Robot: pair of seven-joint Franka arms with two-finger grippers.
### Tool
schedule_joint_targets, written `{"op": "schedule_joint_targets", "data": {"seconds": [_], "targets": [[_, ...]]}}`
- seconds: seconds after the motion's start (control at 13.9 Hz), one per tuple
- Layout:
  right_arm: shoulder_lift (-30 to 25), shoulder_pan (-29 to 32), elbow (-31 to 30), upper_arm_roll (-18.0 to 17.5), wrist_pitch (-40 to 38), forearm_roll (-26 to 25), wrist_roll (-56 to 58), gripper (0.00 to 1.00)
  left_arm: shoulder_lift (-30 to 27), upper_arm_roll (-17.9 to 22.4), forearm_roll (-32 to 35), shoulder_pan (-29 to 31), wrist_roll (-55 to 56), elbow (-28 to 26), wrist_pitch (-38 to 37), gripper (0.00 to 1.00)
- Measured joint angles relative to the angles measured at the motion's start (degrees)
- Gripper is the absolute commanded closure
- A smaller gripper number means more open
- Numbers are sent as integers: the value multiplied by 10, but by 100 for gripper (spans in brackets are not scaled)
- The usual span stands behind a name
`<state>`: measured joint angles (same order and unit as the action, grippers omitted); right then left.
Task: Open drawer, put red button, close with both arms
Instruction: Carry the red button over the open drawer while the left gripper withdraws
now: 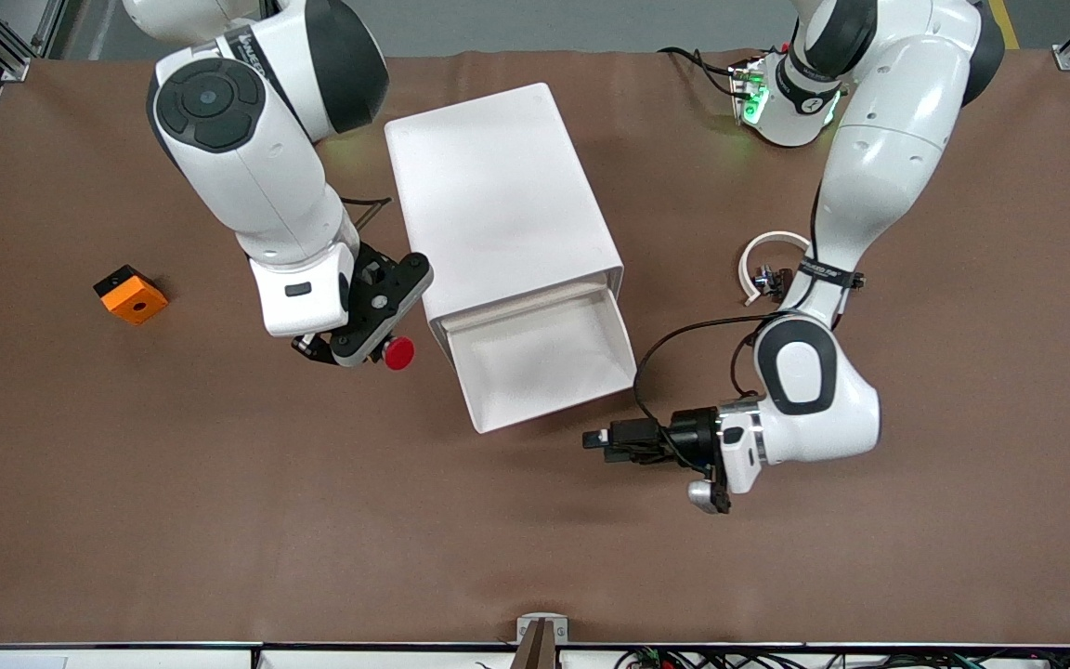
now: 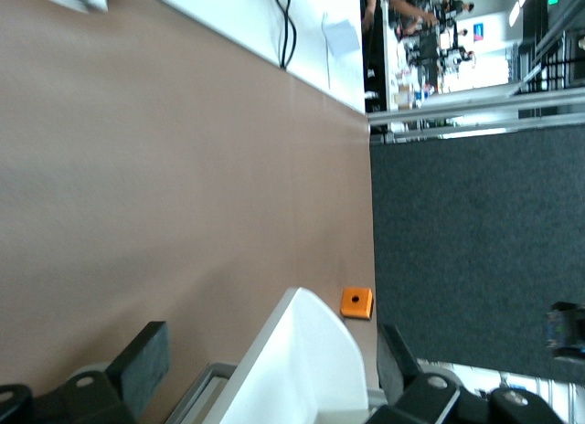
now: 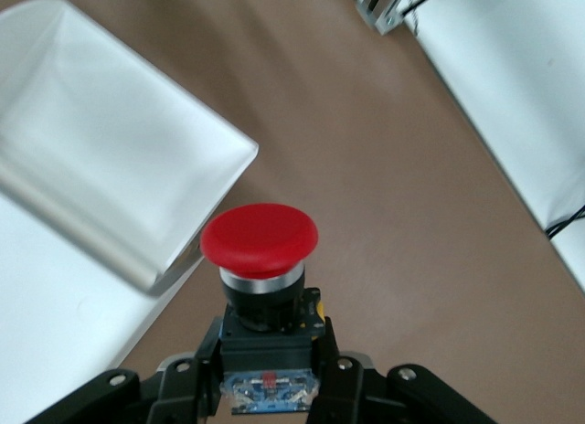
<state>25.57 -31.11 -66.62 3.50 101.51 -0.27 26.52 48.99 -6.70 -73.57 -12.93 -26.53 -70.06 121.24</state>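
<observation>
The right gripper point(image 1: 377, 358) is clamped on the small red button with a round red cap and dark body point(image 1: 397, 353), held up over the brown table point(image 1: 219, 520) just beside the wide, shallow white plastic drawer point(image 1: 544, 372), at its right-arm side. In the right wrist view the red button point(image 3: 260, 238) sits upright between the fingers point(image 3: 196, 369), close to the drawer's corner point(image 3: 233, 154).

The left gripper point(image 1: 598, 439) has its jaws apart and holds nothing, well above the table beside the drawer's front corner toward the left arm's end.

The drawer stands pulled out of the big white rounded cabinet point(image 1: 498, 195) and looks empty.

So opening seems done and the button is picked up; placing it inside and closing with both arms remain.

An orange block point(image 1: 130, 295) lies well apart from the cabinet.
</observation>
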Motion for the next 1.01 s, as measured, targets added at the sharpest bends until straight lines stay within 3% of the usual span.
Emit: {"op": "schedule_joint_targets", "data": {"seconds": [0.14,0.29,0.65,1.01], "targets": [[15,0,10,0,37,0,1,100,-24,25,32,5,64,2,-1,0],[28,-2,12,0,75,0,3,100,-54,55,107,6,148,5,-4,0],[62,-34,28,1,118,-1,38,100,-141,77,399,32,331,5,-110,0],[88,-52,47,4,143,-7,215,100,-214,78,679,36,387,3,-250,0]]}}
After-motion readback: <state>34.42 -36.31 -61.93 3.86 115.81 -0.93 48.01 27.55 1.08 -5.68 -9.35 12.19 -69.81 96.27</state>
